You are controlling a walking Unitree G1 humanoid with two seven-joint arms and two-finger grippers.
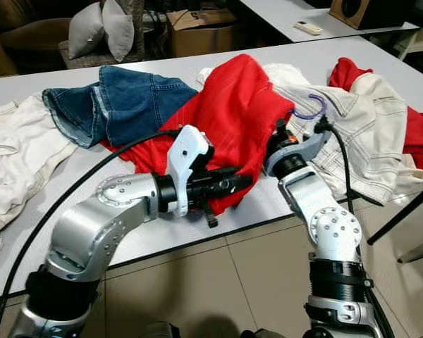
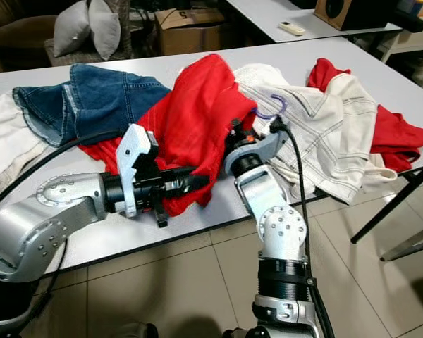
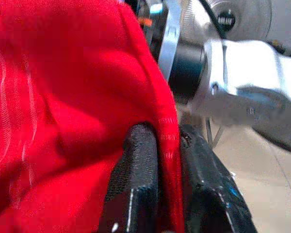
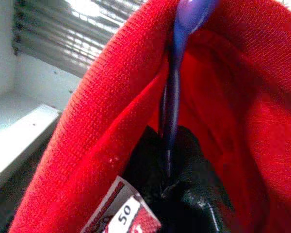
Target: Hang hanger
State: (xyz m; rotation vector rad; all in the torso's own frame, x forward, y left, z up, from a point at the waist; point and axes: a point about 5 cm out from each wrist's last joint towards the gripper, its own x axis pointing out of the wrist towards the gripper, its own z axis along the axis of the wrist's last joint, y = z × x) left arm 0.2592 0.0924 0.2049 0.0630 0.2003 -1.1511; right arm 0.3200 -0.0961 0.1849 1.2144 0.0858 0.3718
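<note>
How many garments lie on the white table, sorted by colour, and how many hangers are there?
Red fabric garments: 2, one red shirt at the centre, one red cloth at the far right.
Blue denim garments: 1.
Cream fabric garments: 2, a stitched jacket and a cream piece at the left.
Purple plastic hangers: 1.
Total: 6 things.

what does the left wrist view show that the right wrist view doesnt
Left wrist view: the left gripper shut on the hem of the red shirt, with the right arm and tiled floor beyond.

Right wrist view: the purple hanger running down inside the shirt's collar into the right gripper, which is shut on it, plus a size label.

Both: the red shirt, close up, and a gripper clamped shut.
</note>
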